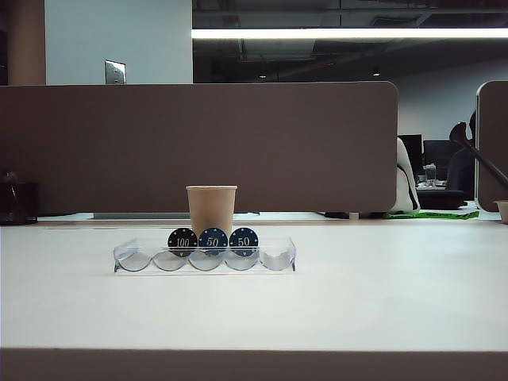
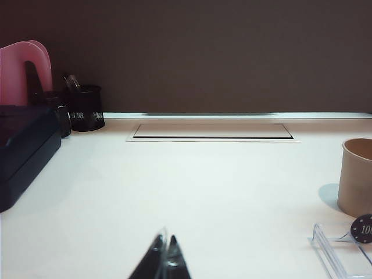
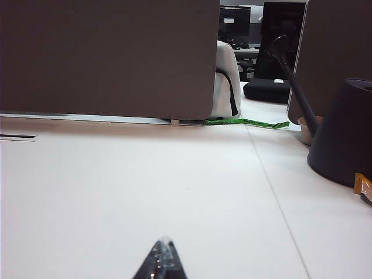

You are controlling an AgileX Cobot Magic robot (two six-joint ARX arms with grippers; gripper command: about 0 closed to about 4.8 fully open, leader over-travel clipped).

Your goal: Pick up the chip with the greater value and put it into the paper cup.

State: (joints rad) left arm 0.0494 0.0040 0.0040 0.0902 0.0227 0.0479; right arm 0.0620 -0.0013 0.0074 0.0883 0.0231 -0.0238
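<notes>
The 100 chip (image 1: 182, 240) is being stood upright in the tray (image 1: 127, 258), the cup (image 1: 211, 208) just behind, easing grasping. Both end effectors, left (image 2: 165, 256) and right (image 3: 163, 258), are seemingly being held together over bare tabletop (image 1: 381, 302).

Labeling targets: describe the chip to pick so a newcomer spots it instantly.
On the white table, find the clear tray in front of the paper cup. Three chips stand in it; take the leftmost chip, black and marked 100, while its two neighbours are blue 50s.
</notes>
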